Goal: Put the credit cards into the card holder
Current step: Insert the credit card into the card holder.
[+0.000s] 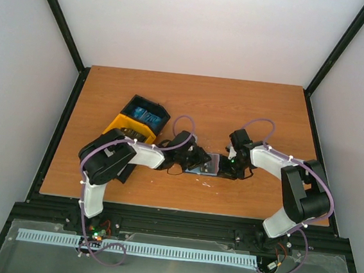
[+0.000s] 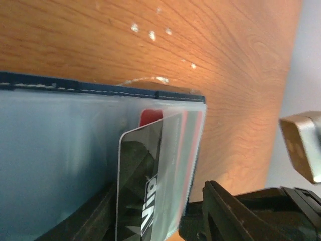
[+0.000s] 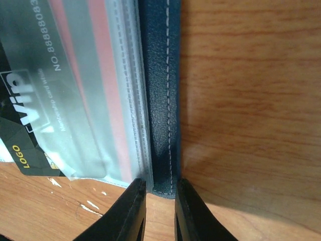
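Open navy-blue folding card holder (image 1: 209,163) lies mid wooden table (image 1: 192,99). Dark grey plastic VIP card (image 2: 150,191) sits partway in its clear pocket. Left gripper (image 1: 196,160) has its fingers apart, either side of the card. Right gripper (image 3: 160,187) is clamped on the holder's stitched edge.

Both arms fold inward, nearly meeting; left end effector (image 1: 199,159) jaws parted, right end effector (image 3: 159,193) pinching the edge of the card holder (image 3: 161,100)

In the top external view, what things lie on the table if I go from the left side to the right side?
black-and-yellow bin tray -> left gripper -> card holder -> right gripper
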`<state>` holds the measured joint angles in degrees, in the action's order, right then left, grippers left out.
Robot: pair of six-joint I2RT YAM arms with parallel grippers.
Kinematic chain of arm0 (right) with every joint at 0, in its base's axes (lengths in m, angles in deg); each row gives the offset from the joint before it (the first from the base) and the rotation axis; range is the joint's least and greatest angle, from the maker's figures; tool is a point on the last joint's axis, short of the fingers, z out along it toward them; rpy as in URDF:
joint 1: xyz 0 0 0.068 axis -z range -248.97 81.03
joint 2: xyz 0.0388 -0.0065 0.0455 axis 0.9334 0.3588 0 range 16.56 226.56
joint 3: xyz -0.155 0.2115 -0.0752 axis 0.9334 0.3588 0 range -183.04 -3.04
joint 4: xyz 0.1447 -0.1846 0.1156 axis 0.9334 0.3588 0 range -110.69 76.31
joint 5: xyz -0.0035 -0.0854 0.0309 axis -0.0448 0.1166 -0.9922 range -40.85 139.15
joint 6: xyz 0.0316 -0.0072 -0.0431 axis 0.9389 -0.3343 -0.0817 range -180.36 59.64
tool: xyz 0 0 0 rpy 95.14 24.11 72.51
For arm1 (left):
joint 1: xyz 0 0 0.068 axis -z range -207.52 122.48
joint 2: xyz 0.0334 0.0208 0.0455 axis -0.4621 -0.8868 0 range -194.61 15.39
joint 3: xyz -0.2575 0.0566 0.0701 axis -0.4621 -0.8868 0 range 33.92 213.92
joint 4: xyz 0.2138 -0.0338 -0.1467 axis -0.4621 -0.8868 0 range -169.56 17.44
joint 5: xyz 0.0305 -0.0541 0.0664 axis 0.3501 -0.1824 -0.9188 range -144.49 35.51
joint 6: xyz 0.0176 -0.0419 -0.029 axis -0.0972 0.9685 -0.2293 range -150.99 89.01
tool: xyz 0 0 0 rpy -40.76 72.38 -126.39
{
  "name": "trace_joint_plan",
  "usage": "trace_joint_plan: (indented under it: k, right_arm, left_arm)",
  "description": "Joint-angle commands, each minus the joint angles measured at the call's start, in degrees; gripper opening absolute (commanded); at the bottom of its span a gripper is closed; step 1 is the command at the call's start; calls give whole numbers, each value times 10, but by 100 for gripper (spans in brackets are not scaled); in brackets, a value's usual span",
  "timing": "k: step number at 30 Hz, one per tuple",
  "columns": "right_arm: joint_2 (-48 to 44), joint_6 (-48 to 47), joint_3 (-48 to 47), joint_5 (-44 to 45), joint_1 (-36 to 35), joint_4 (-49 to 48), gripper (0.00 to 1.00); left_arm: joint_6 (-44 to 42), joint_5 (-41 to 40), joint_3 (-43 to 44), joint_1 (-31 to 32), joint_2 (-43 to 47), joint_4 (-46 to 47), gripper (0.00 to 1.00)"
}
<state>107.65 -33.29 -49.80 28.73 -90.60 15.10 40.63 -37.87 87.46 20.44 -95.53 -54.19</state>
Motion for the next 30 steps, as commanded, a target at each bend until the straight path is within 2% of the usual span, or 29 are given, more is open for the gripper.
trace_joint_plan:
  k: [1,6,12,18,25,30]
  right_arm:
    - [11,-2,7,8,-5,-5,18]
    - [12,-7,-1,12,-5,-4,18]
    - [3,-6,-13,19,-5,-8,18]
    - [-39,16,-26,33,-4,-34,19]
    - [-36,9,-29,-39,-4,-79,27]
    - [-26,7,-23,-41,-4,-83,27]
  left_arm:
    - [-14,-41,60,12,-16,-210,47]
    - [-9,-57,87,16,-22,-271,58]
    - [-29,-74,133,23,-27,-347,64]
    - [-40,-93,194,26,-46,-442,74]
    - [-49,-104,179,26,-25,-434,85]
    - [-56,-103,177,25,-13,-436,90]
